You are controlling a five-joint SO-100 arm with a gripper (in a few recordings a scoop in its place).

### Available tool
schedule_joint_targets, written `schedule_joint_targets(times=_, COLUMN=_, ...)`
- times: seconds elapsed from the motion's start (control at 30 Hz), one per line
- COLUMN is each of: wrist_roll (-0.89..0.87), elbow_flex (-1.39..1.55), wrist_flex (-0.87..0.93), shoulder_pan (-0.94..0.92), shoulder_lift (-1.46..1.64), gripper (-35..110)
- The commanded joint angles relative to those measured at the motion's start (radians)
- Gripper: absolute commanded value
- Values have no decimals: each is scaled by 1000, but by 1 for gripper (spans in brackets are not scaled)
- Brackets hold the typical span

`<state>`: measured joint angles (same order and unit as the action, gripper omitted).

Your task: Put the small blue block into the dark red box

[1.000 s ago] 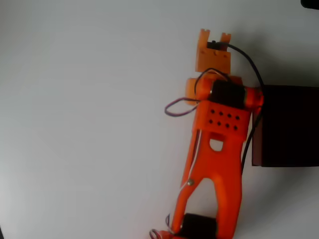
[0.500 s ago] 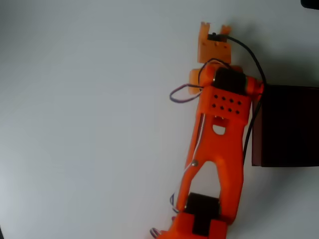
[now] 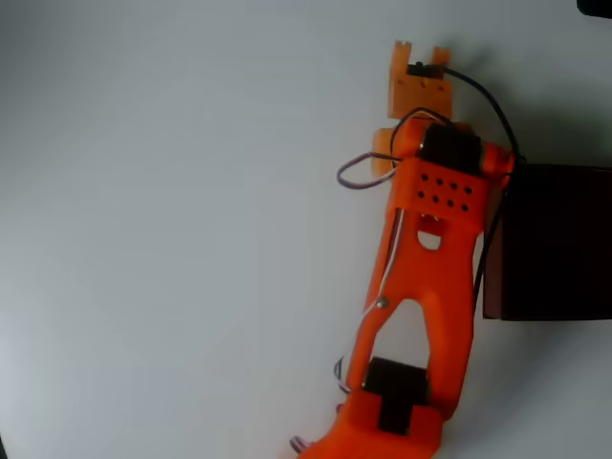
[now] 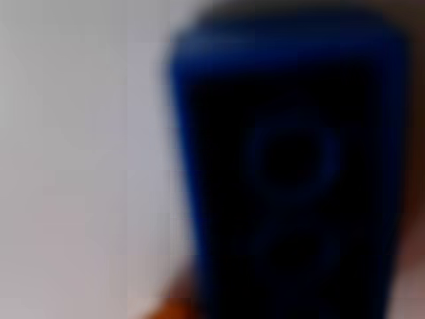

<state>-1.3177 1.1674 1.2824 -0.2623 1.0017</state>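
The small blue block (image 4: 285,166) looms large and blurred right in front of the wrist camera, with a bit of an orange finger (image 4: 174,304) under its lower edge. In the overhead view the orange arm reaches up the right half of the white table; its gripper (image 3: 386,153) sits mostly under the wrist, and the block is hidden there. My gripper looks shut on the block. The dark red box (image 3: 555,244) lies at the right edge, just right of the wrist, its dark interior facing up.
A black cable (image 3: 478,96) and a thin purple wire loop (image 3: 352,175) hang off the wrist. The white table (image 3: 172,229) stretches wide and bare to the left. The arm's base (image 3: 392,421) is at the bottom edge.
The arm has stretched further up and slightly right, bringing the wrist closer to the box's left wall. The base section has come further into view at the bottom.
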Motion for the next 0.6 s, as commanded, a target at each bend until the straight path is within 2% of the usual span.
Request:
schedule_joint_targets(times=0.0, wrist_roll=-11, elbow_flex=-49, wrist_flex=15, shoulder_pan=0, shoulder_lift=6, gripper=21)
schedule_joint_targets(times=0.3, wrist_roll=0, elbow_flex=-175, wrist_flex=61, shoulder_pan=5, shoulder_lift=-89, gripper=18)
schedule_joint_targets(times=0.47, wrist_roll=5, elbow_flex=-302, wrist_flex=153, shoulder_pan=2, shoulder_lift=-178, gripper=2)
schedule_joint_targets(times=0.57, wrist_roll=26, elbow_flex=-430, wrist_flex=224, shoulder_pan=-9, shoulder_lift=-253, gripper=0)
